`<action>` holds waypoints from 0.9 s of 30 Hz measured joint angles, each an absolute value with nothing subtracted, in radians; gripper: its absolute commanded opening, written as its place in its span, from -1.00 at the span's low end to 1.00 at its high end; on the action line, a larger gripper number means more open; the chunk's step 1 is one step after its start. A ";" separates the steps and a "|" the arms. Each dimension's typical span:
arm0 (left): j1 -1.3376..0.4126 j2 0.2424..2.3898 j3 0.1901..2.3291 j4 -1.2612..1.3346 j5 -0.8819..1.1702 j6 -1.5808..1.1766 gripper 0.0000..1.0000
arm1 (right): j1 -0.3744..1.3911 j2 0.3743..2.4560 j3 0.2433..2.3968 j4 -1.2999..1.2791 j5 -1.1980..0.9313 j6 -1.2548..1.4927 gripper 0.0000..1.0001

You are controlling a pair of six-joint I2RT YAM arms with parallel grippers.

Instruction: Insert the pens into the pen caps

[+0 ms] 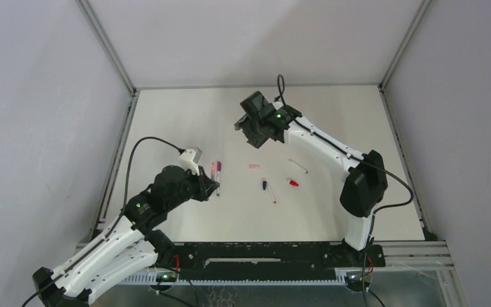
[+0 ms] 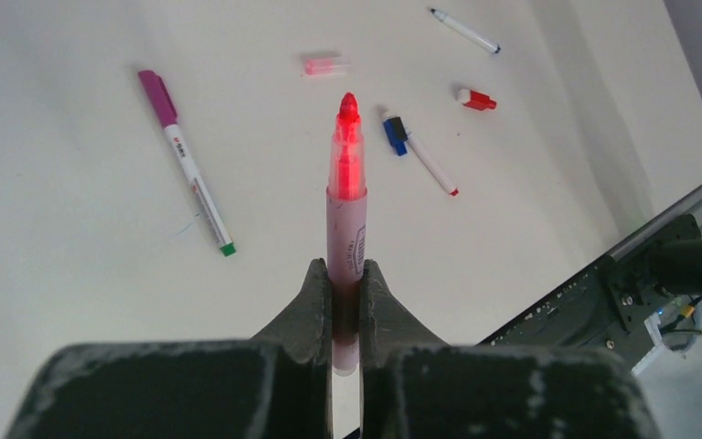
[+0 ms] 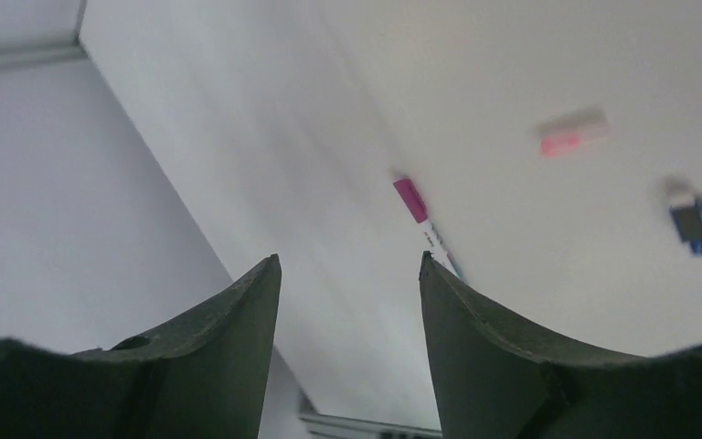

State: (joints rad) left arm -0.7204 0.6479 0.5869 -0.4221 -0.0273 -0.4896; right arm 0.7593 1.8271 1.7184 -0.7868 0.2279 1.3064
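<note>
My left gripper (image 1: 210, 185) (image 2: 347, 269) is shut on the pinkish-red pen (image 2: 346, 187) (image 1: 213, 170), its bare red tip pointing away over the table. Beside it lies a white pen with a magenta cap on it (image 2: 187, 165) (image 1: 218, 174). A pink cap (image 2: 323, 65) (image 1: 254, 166), a blue cap (image 2: 394, 134) (image 1: 264, 185) next to a red-tipped white pen (image 2: 432, 165), a red cap (image 2: 477, 99) (image 1: 293, 183) and a black-tipped white pen (image 2: 464, 30) (image 1: 298, 166) lie further right. My right gripper (image 1: 256, 135) (image 3: 347, 265) is open and empty, raised above the table behind them.
Grey walls enclose the white table (image 1: 185, 121) on three sides. A black rail (image 1: 262, 252) runs along the near edge. The right wrist view shows the magenta cap (image 3: 410, 198), the pink cap (image 3: 571, 133) and the blue cap (image 3: 690, 222), blurred.
</note>
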 measured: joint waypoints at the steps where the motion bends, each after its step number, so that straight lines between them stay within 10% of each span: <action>1: -0.720 0.642 0.595 -0.438 -0.039 -0.490 -0.99 | 0.759 1.845 1.746 -0.825 0.224 1.372 0.29; 27: -0.721 0.482 0.621 -0.624 -0.099 -0.524 -1.00 | 0.701 2.091 1.641 -1.029 -0.023 1.880 0.05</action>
